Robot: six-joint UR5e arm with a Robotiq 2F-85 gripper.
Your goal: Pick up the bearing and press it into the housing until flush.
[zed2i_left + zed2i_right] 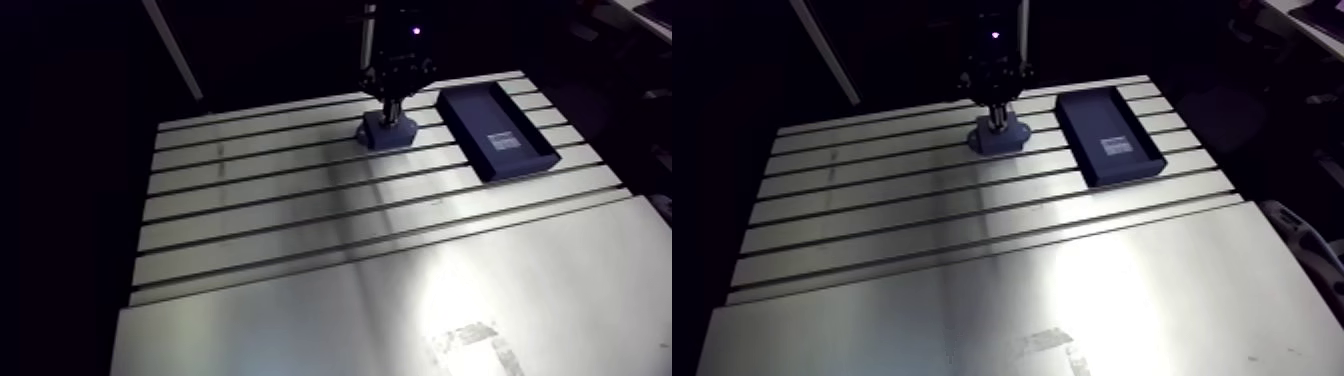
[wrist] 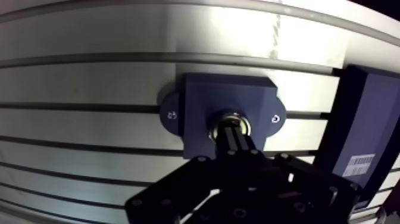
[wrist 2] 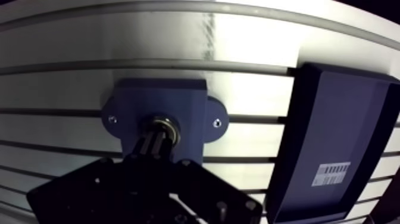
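On the slotted aluminium table (image 1: 300,250), the dark-blue plastic housing (image 2: 202,101), a block with two screw ears, sits flat across the slots. The silvery ring bearing (image 2: 219,120) rests in its central bore, seemingly close to flush. The black two-finger gripper (image 2: 233,134) has its fingers together, tips down on the ring. An off-centre push could cock the bearing and jam it. The dark-blue shallow tray (image 2: 363,119) lies just beside the housing, which would strike it if it skidded.
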